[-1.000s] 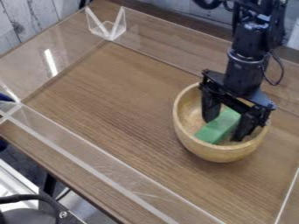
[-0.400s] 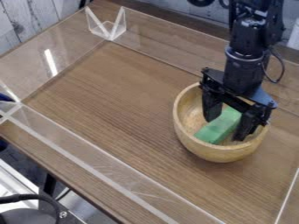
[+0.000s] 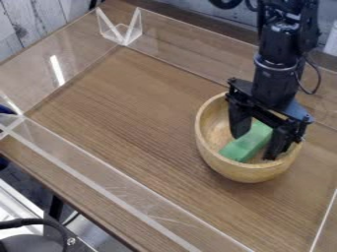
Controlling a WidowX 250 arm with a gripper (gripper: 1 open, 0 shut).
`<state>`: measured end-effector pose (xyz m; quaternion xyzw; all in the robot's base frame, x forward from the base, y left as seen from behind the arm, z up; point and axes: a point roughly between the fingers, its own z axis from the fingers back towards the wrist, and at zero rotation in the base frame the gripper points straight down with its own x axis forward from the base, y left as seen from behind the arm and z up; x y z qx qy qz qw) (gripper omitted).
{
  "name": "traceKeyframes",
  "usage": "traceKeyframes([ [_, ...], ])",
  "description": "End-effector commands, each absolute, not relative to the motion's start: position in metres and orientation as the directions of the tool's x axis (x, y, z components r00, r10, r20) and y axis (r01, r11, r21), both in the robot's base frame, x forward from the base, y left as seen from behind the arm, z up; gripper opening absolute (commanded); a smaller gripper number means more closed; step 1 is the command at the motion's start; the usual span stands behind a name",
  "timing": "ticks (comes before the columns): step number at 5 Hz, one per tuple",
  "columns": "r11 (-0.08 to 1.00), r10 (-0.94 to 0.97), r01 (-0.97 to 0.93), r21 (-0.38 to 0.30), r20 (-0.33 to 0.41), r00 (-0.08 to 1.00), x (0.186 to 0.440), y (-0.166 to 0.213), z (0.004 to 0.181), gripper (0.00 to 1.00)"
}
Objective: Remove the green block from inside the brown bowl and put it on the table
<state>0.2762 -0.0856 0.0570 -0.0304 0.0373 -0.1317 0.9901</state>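
The brown bowl (image 3: 218,157) sits on the table (image 3: 132,118) at the right. Inside it lies the green block (image 3: 246,146), slanted against the bowl's floor. My black gripper (image 3: 259,141) points straight down into the bowl, open, with one finger on each side of the block. The block's upper end is hidden behind the fingers, and I cannot tell whether the fingers touch it.
Low clear acrylic walls (image 3: 79,162) edge the tabletop, with a clear corner bracket (image 3: 118,27) at the back left. The wood surface stretches open to the left of the bowl. The arm's black column (image 3: 283,39) rises above the bowl at the right.
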Motion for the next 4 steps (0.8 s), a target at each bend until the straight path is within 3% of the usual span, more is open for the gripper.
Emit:
traceKeyframes([
  [1,0.959,-0.271,0.272,-0.075,0.030,0.962,0.2845,-0.0869,0.0823,1.00],
  [4,0.959,-0.269,0.270,-0.084,0.029,0.963,0.2850,-0.0846,0.0757,1.00],
])
